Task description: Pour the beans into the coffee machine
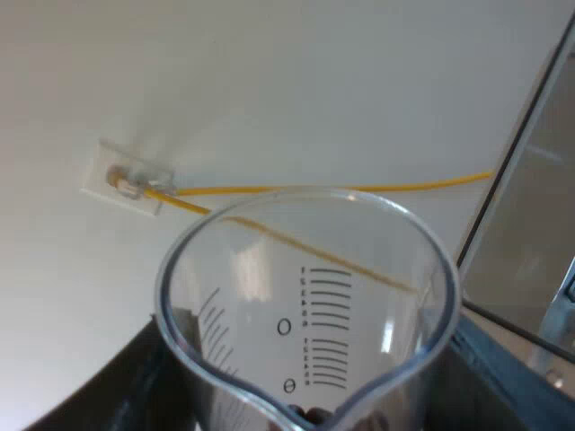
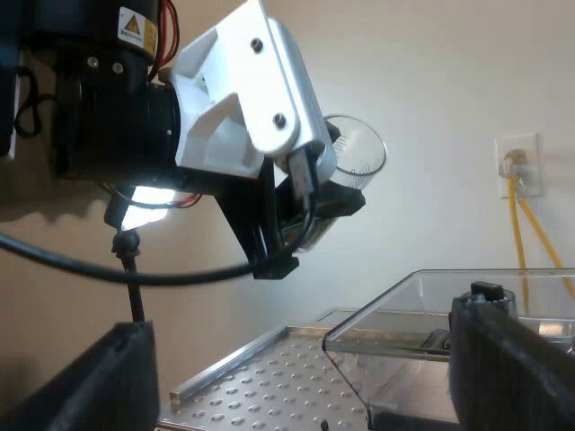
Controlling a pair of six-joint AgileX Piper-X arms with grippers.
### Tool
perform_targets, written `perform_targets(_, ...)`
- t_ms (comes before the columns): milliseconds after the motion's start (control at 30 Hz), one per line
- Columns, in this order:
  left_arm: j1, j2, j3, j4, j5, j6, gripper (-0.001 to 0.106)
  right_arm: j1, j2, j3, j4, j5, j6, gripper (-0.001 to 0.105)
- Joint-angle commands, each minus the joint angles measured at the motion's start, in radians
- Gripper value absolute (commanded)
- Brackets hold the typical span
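Heads up: the few dark beans (image 1: 310, 415) at the bottom of the clear plastic measuring glass (image 1: 305, 305) are cut off, so you can't count them. Your left gripper (image 1: 305, 386) clamps that glass. From the right wrist view it looks tilted, held higher than the transparent bean hopper (image 2: 431, 301). Your right gripper (image 2: 314, 377) gapes wide, holding nothing.

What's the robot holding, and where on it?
The left claw grips the measuring glass by its sides, below the rim. The right claw holds nothing.

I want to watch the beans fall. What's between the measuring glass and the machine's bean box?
Only air. The right wrist view shows the measuring glass, in the left gripper, higher than the bean hopper, nothing between.
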Motion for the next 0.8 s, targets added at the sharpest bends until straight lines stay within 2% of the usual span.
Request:
perform_targets(33, -0.004, -0.003, -0.012, -0.03, -0.016, 0.202, 0.039, 0.001, -0.007, -0.01, -0.008, 0.001, -0.015, 0.068)
perform_targets(133, -0.004, -0.003, -0.012, -0.048, -0.013, 0.299, 0.039, 0.001, -0.007, -0.01, -0.008, 0.001, -0.015, 0.068)
perform_targets(333, -0.004, -0.003, -0.002, -0.07, -0.002, 0.412, 0.039, 0.001, -0.007, -0.01, -0.008, 0.001, -0.015, 0.068)
perform_targets(433, -0.004, 0.005, -0.002, -0.069, 0.021, 0.524, 0.039, 0.001, -0.007, -0.01, -0.008, 0.001, -0.015, 0.068)
perform_targets(667, -0.022, 0.019, 0.001, -0.069, 0.038, 0.637, 0.039, 0.001, -0.007, -0.01, -0.008, 0.001, -0.015, 0.068)
perform_targets(800, -0.038, 0.023, 0.013, -0.069, 0.038, 0.777, 0.039, 0.001, -0.007, -0.01, -0.008, 0.001, -0.015, 0.068)
